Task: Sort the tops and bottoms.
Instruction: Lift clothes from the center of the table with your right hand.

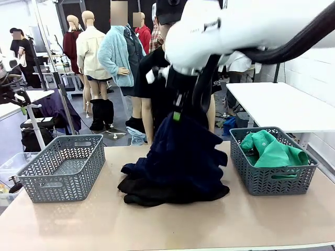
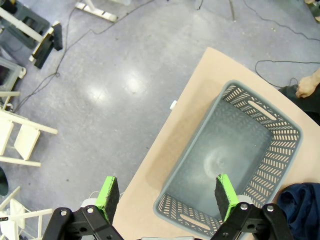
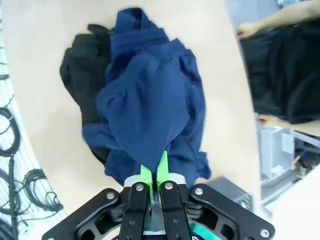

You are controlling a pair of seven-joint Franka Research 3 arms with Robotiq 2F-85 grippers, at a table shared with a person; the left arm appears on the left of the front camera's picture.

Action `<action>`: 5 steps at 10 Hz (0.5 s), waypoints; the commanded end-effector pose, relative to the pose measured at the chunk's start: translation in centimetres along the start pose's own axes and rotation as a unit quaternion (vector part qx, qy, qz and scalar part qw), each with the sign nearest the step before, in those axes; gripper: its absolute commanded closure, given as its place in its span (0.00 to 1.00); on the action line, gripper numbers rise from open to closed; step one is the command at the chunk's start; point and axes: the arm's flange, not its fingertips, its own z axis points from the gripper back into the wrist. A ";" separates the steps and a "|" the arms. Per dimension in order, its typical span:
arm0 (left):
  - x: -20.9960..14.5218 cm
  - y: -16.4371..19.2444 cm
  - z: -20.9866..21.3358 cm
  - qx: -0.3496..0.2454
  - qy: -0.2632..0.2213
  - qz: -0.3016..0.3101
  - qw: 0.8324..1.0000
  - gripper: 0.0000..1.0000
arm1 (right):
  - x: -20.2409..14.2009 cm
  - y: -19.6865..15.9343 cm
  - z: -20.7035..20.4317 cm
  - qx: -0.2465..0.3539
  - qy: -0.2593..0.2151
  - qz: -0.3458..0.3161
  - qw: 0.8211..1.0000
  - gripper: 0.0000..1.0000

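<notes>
Though pinched, navy shirt (image 1: 180, 151) between baskets (image 1: 63, 180) (image 1: 272, 182).

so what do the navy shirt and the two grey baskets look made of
navy shirt: soft matte cloth, likely a light woven or knit fabric; it hangs in loose folds. left basket and right basket: probably rigid moulded plastic, grey with a dull sheen, with cut-out herringbone walls and handle slots.
</notes>
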 end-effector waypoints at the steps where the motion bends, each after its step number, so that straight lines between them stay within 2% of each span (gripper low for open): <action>1: -0.2 0.1 0.1 0.011 -0.001 0.007 1.000 0.00 | -0.9 0.4 5.9 -0.024 -0.016 0.016 0.999 1.00; 5: -0.2 0.1 0.1 0.011 -0.001 0.007 1.000 0.00 | 1.6 2.2 21.8 -0.106 -0.048 -0.007 0.993 1.00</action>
